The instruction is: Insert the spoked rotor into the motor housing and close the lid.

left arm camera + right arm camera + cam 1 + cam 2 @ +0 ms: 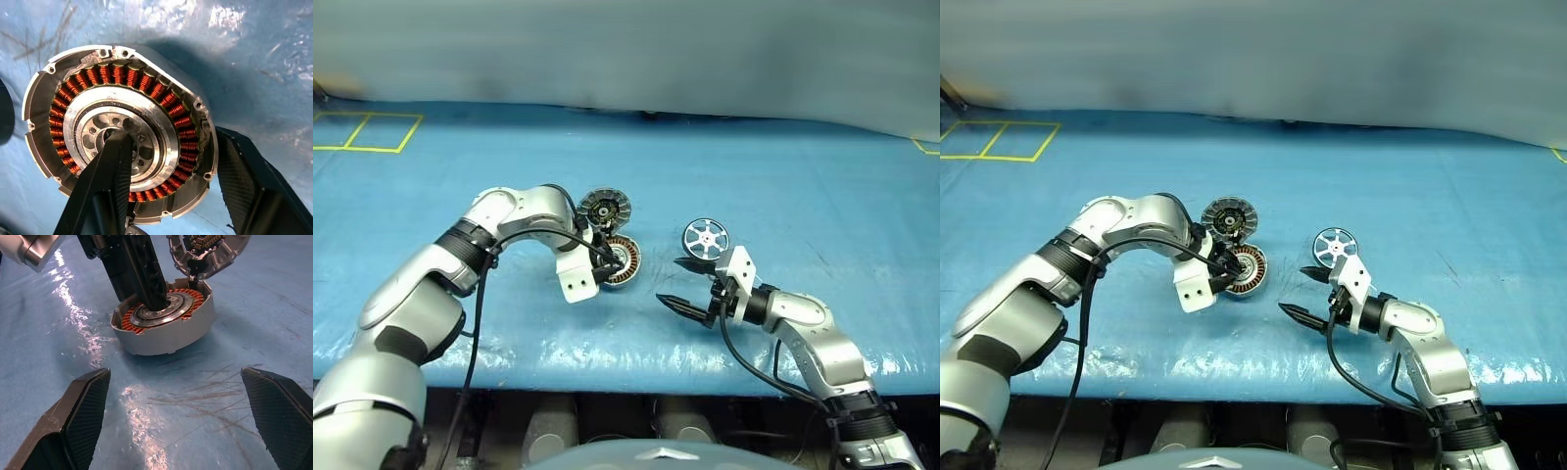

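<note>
Left tool is gripping motor housing across its wall, one finger in the silver centre, one outside. Right tool is gaping wide, empty; best to reach for spoked rotor, lying flat just beyond it. Lid is standing open; copper windings are showing.

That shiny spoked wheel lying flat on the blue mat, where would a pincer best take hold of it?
Probably from straight above, one finger through a gap between spokes and one outside the rim: the spoked wheel lies flat, too thin to pinch from the side.
</note>
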Available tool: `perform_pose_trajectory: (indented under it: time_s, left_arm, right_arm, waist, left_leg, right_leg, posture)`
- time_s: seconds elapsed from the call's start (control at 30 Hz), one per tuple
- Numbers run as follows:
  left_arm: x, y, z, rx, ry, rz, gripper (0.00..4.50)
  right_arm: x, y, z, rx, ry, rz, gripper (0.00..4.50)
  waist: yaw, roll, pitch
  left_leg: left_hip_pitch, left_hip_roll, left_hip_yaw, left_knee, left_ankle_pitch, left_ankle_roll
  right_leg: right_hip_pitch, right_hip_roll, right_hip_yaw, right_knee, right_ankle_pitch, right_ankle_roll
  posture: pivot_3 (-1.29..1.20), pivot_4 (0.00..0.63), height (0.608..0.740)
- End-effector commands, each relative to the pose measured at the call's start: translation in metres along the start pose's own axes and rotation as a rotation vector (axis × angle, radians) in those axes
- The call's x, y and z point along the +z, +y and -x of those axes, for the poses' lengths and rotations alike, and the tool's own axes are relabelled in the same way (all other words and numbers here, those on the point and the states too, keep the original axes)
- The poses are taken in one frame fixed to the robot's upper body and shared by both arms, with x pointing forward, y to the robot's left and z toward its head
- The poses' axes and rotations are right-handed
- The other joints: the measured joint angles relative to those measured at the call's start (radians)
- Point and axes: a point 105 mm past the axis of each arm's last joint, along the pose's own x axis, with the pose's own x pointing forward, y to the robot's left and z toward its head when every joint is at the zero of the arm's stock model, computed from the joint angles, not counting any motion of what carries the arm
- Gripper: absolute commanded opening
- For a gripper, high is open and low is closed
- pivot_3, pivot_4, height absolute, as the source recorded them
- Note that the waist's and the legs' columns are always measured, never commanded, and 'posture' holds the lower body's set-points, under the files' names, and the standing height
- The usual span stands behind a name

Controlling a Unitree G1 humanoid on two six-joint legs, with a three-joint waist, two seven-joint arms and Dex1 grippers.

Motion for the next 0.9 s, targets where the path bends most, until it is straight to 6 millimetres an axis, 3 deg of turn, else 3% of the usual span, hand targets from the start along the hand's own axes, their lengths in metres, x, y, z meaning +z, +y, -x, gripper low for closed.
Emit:
perform_pose_trajectory:
  time_s: [0.03,0.17,0.27,0.4,0.8,0.9]
  left_arm:
    - [0.005,0.013,0.005,0.049,-0.021,-0.053,2.14]
    - [0.01,0.005,0.0,0.015,-0.042,-0.036,2.14]
    - [0.006,0.002,0.0,0.018,-0.03,0.008,3.16]
    - [0.009,0.019,0.007,0.113,-0.031,-0.007,4.46]
    - [0.017,0.022,0.045,0.247,-0.058,0.127,4.46]
    - [0.02,0.002,0.05,0.27,-0.082,0.262,4.46]
  right_arm:
    - [0.013,0.001,0.003,-0.02,-0.049,0.047,4.5]
    - [0.012,0.002,0.002,-0.026,-0.047,0.043,4.5]
    - [0.013,0.001,0.002,-0.029,-0.046,0.043,4.5]
    - [0.015,0.001,0.001,-0.022,-0.048,0.04,4.5]
    - [0.019,-0.016,0.01,-0.132,-0.07,0.037,4.5]
    - [0.017,-0.021,0.018,-0.184,-0.059,0.017,4.5]
  waist:
    - [-0.001,0.0,0.0]
    - [-0.007,0.0,0.0]
    - [-0.007,0.0,0.0]
    - [-0.007,0.0,0.0]
    - [-0.009,0.0,0.0]
    - [-0.011,0.001,0.0]
  left_leg:
    - [0.0,0.0,0.0,0.0,0.0,0.0]
    - [0.0,0.0,0.0,0.0,0.0,0.0]
    - [0.001,0.0,0.0,0.0,0.0,0.0]
    - [0.001,0.0,0.0,0.001,0.0,0.0]
    - [0.001,0.0,0.0,0.001,0.0,0.0]
    - [0.002,0.001,0.0,0.001,0.0,0.0]
  right_leg:
    - [0.0,0.0,0.0,0.0,0.0,0.0]
    - [0.0,0.0,0.0,0.0,0.0,0.0]
    - [0.001,0.0,0.0,0.001,0.0,0.0]
    - [0.002,0.0,0.0,0.001,0.0,0.0]
    - [0.001,0.0,0.0,0.001,0.0,0.0]
    - [0.001,0.0,0.0,0.002,0.0,0.0]
  posture:
    - [0.0,0.15,0.74]
    - [0.0,0.15,0.74]
    - [0.0,0.15,0.74]
    - [0.0,0.15,0.74]
    - [0.0,0.15,0.74]
    - [0.0,0.15,0.74]
